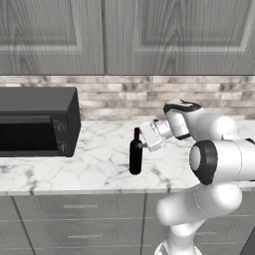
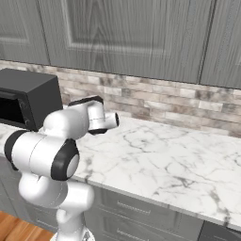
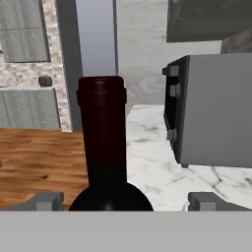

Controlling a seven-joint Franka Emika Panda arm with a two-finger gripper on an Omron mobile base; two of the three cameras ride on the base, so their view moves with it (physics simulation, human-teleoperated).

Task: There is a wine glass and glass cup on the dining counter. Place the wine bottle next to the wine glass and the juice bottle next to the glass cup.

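Hand view: slim black wine bottle, long narrow neck

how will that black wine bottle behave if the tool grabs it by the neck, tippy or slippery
Probably tippy: the wine bottle stands upright on the marble worktop, tall over a narrow base, so a sideways nudge could topple it. Its smooth, round neck may slip or twist between the open tool fingers. It looks rigid, likely glass, so breakable if dropped.
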